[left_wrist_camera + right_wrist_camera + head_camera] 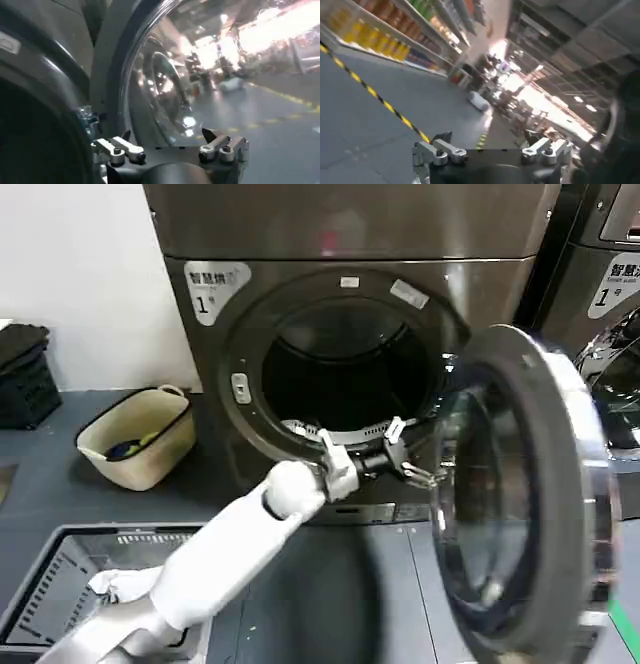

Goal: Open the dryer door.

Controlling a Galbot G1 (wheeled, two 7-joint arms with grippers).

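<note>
Your left gripper [392, 452], jaws apart and gripping nothing, sits against the dryer door [520, 494] (only partway open), so pushing further could open it wider.

Two machines – one dryer door [520, 494] open, one neighbour door [615, 389] shut; three baskets: cream tub [140, 434], grey crate [60, 584], black crate.

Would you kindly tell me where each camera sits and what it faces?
Head view: on the robot's head, looking down at the open drum and the swung-out dryer door; left arm and left claw show.
Left wrist view: on the left wrist, facing the door's glass; left claw open.
Right wrist view: on the right wrist, facing an aisle; right claw open.
Shared: door, left claw.
</note>
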